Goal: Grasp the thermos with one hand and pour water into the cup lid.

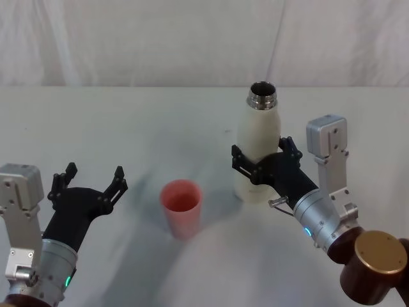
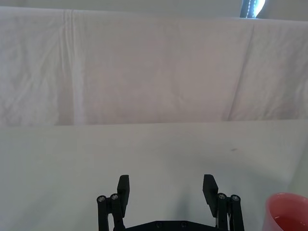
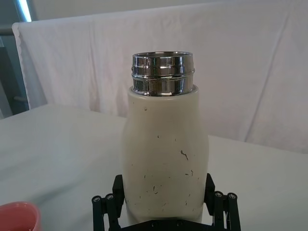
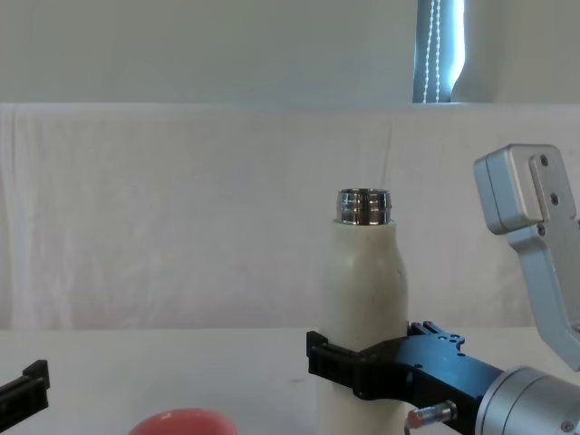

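Jaws flank thermos (image 1: 257,150), seemingly touching: right gripper (image 1: 259,161).

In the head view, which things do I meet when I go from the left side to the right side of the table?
Left gripper, open over bare table → cup lid, standing open side up → thermos, upright, with the right gripper around its body.

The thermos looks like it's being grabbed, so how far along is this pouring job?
Done: the thermos is uncapped, its steel neck open, and the right end effector has its fingers on either side of the body. In hand: securing that grasp; the thermos stands upright on the table. Left: lifting, tilting and pouring into the pink cup lid, standing apart to its left. The left end effector waits open nearby.
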Available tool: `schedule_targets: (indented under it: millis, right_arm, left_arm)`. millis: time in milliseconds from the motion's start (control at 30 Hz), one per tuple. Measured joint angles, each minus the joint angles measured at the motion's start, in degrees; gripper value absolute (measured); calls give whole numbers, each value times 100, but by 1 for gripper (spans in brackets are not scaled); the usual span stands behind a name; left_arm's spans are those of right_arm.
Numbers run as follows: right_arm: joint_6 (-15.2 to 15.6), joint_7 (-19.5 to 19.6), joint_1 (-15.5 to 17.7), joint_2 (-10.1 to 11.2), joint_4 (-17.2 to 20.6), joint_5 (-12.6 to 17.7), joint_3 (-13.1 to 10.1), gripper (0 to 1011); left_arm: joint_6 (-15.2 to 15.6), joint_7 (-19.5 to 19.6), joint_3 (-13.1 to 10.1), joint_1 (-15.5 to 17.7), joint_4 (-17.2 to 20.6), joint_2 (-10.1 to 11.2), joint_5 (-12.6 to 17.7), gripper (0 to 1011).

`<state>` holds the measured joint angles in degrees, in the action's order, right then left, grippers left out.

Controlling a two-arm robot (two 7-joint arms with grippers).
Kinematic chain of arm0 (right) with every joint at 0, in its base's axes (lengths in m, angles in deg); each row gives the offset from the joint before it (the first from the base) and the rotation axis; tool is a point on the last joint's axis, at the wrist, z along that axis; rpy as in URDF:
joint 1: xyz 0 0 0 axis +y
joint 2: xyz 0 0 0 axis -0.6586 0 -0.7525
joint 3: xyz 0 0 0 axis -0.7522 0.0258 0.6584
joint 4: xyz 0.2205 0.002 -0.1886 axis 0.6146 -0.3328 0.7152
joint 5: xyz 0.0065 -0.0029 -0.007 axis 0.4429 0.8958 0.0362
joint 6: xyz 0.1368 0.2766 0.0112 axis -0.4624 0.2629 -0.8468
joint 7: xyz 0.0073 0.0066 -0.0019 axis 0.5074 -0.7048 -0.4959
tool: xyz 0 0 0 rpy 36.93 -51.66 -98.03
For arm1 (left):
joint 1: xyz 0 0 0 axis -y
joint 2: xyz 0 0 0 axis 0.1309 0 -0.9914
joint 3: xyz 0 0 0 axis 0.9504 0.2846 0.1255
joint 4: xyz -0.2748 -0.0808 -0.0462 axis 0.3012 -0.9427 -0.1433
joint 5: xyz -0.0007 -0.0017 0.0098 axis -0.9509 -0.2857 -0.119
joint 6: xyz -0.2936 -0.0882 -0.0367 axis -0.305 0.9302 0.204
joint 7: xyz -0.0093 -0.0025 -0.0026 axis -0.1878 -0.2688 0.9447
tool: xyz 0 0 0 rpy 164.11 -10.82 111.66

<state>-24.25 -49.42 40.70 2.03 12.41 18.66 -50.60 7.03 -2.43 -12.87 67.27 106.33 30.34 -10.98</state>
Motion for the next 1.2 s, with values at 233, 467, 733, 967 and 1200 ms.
schedule_targets:
  millis: [233,467,733,967,1200]
  right_arm:
    - [48,2,-5,8,18,-27,15,1001]
    - [80,-26,63,39,132,12,-4,1002]
    - [106,-43,221,116,306,107,-66,1001]
    - [111,-44,385,202,451,173,-139,1001]
    - [17,-3,623,302,639,234,-234,1001]
  left_arm:
    - [0,0,0,0,0,0,0,1001]
    - [0,0,0,0,0,0,0,1001]
    - [0,0,0,0,0,0,0,1001]
    - [0,0,0,0,0,0,0,1001]
    - [0,0,0,0,0,0,0,1001]
